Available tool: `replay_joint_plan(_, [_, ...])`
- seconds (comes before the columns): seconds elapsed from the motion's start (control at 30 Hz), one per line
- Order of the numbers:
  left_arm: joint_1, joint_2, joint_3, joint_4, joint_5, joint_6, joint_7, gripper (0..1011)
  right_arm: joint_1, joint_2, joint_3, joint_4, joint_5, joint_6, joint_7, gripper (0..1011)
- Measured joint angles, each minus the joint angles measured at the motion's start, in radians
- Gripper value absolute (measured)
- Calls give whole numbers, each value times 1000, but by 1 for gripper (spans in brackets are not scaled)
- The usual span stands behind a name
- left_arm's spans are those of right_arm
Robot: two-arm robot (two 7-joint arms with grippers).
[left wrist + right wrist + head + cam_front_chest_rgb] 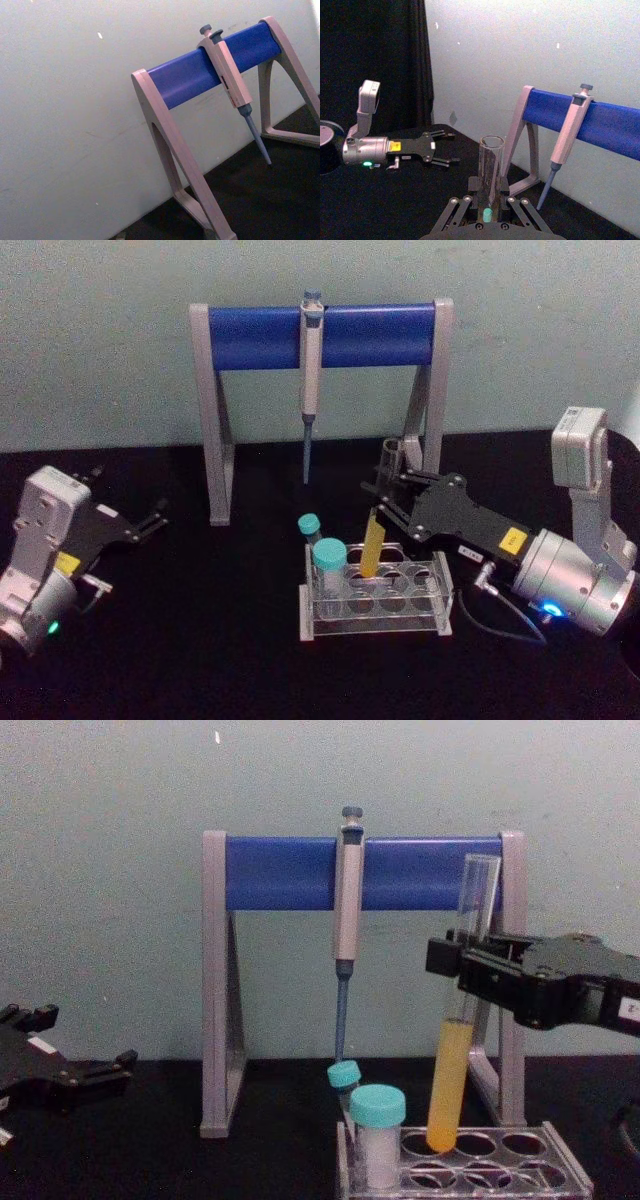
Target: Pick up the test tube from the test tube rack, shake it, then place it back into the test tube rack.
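Observation:
The test tube [374, 540] is a long clear tube with yellow liquid in its lower part. It leans slightly, and my right gripper [386, 496] is shut on its upper glass. In the chest view the test tube [452, 1060] has its round bottom at the top plate of the test tube rack [565, 1175], over a back-row hole. I cannot tell whether the tip is inside the hole. The clear rack [443, 592] sits at centre front. In the right wrist view the tube's open mouth [491, 150] rises between the right gripper's [488, 201] fingers. My left gripper [150, 521] rests open at the far left.
Two teal-capped tubes [328, 562] stand at the rack's left end. Behind the rack is a tall grey-legged stand with a blue bar [255, 337], and a grey-blue pipette [311, 370] hangs from it. A pale wall closes the back.

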Motion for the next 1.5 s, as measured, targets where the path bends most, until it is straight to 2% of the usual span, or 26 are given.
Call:
replay_joint_plan(0.63, [0, 0, 0, 0, 0, 0, 0, 1001, 22, -10, -39, 42, 6, 6, -13, 233])
replay_joint_plan(1.5, [0, 0, 0, 0, 0, 0, 0, 1001, 32, -20, -61, 87, -21, 22, -23, 233])
